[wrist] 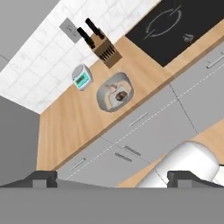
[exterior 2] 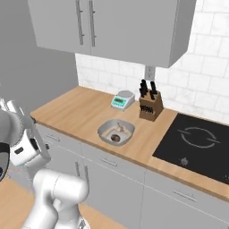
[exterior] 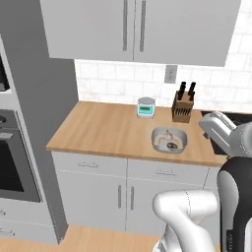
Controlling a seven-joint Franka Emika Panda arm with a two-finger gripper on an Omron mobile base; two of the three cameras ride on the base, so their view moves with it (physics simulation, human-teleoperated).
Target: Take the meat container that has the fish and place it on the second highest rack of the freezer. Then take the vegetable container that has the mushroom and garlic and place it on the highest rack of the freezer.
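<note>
The vegetable container (exterior: 156, 136) (exterior 2: 103, 130) (wrist: 102, 97) is a shallow grey tray on the wooden counter. Inside it lie the dark brown mushroom (exterior: 172, 145) (exterior 2: 115, 138) (wrist: 122, 96) and the pale garlic (exterior: 168, 135) (exterior 2: 120, 128) (wrist: 112, 88). My gripper (wrist: 116, 178) is open, its two dark fingertips (wrist: 43, 177) wide apart with nothing between them. It hangs well back from the counter, in front of the base cabinets, looking at the tray from a distance. The meat container with the fish, the freezer and its racks are out of view.
A knife block (exterior: 182, 109) (exterior 2: 150, 107) (wrist: 106, 50) and a small kitchen scale (exterior: 146, 107) (exterior 2: 123, 100) (wrist: 82, 77) stand behind the tray. A black cooktop (exterior 2: 197, 143) (wrist: 170, 26) lies to its right. An oven column (exterior: 10, 157) stands left, wall cabinets (exterior: 138, 29) above.
</note>
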